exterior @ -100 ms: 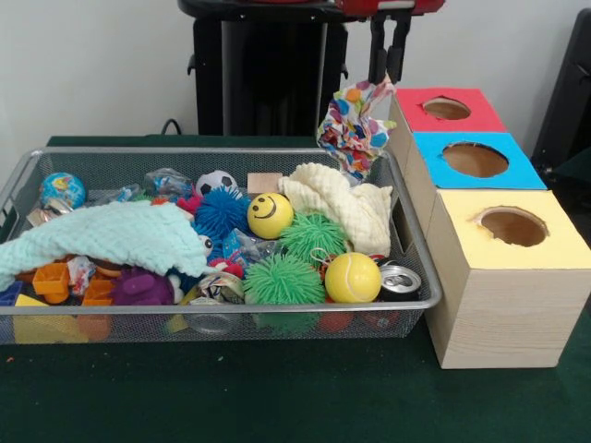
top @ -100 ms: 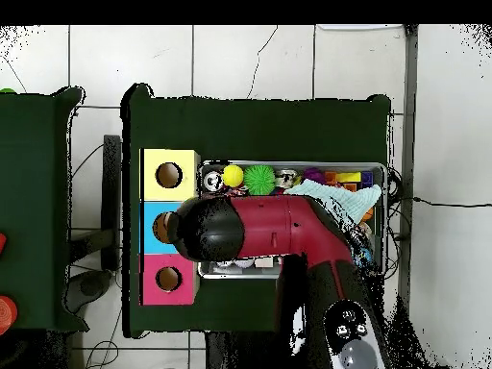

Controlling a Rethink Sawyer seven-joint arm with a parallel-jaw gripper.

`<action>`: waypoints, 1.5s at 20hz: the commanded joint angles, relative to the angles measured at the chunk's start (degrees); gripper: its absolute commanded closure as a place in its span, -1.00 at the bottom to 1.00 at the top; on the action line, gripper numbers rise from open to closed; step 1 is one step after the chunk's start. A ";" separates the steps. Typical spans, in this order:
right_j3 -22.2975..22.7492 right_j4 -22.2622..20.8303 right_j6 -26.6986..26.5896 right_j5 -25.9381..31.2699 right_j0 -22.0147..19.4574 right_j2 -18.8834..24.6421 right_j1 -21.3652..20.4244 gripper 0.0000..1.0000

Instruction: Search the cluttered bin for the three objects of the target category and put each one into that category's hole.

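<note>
The black gripper (exterior @ -100 ms: 387,69), jaws pinched on a multicolour polka-dot cloth (exterior @ -100 ms: 354,129), hangs approx. 10 o'clock of the red-topped box hole (exterior @ -100 ms: 446,108); it should centre over the hole w/ cloth clear of the wire bin (exterior @ -100 ms: 420,268) before releasing.

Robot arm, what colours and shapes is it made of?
The arm is shiny red with black parts, thick and rounded like a tube, ending in a black domed cap. A grey panel near its base carries round buttons. The gripper is black, with two slim straight fingers.

A green table (exterior @ -100 ms: 277,397) carries a wire bin (exterior @ -100 ms: 212,318) beside three wooden boxes (exterior @ -100 ms: 499,305).
</note>
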 commanded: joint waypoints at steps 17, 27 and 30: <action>-22.06 -5.58 7.73 20.35 7.70 -2.40 5.53 1.00; -27.38 -6.28 7.97 22.68 11.52 -3.11 8.49 1.00; -27.69 -5.81 9.82 20.84 12.32 -3.85 9.96 1.00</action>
